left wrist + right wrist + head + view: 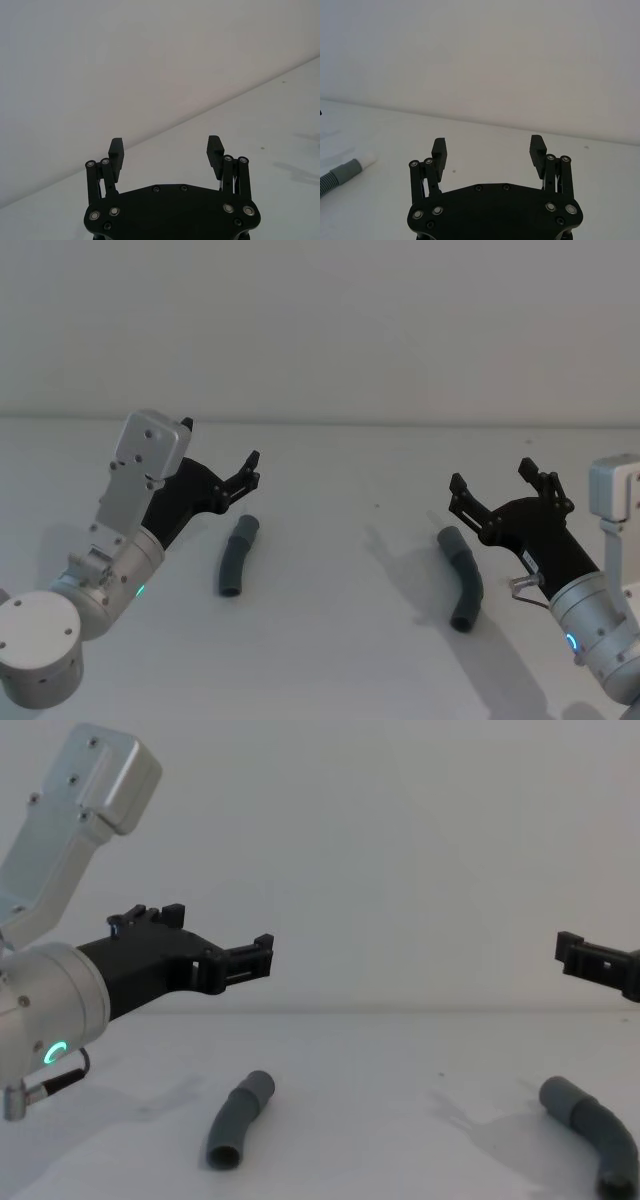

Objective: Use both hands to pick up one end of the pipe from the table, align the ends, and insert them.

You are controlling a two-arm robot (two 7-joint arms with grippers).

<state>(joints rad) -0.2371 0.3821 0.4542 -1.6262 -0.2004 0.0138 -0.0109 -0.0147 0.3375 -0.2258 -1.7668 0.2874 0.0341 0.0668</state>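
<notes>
Two bent dark-grey pipe pieces lie apart on the white table [340, 640]. The left piece [238, 556] [238, 1115] lies below my left gripper [220, 445] [220, 932], which hovers open and empty above the table. The right piece [462, 576] [592, 1125] lies just left of my right gripper [492, 477] [578, 956], also open, empty and off the table. Both wrist views show wide-spread fingers with nothing between them: left gripper [165, 145], right gripper [488, 144]. The right wrist view catches a pipe piece [340, 175] with a grey collar.
A plain white wall [320, 330] rises behind the table's far edge. Bare table surface stretches between the two pipe pieces and in front of them. The silver left arm [60, 850] stands tall at the left side.
</notes>
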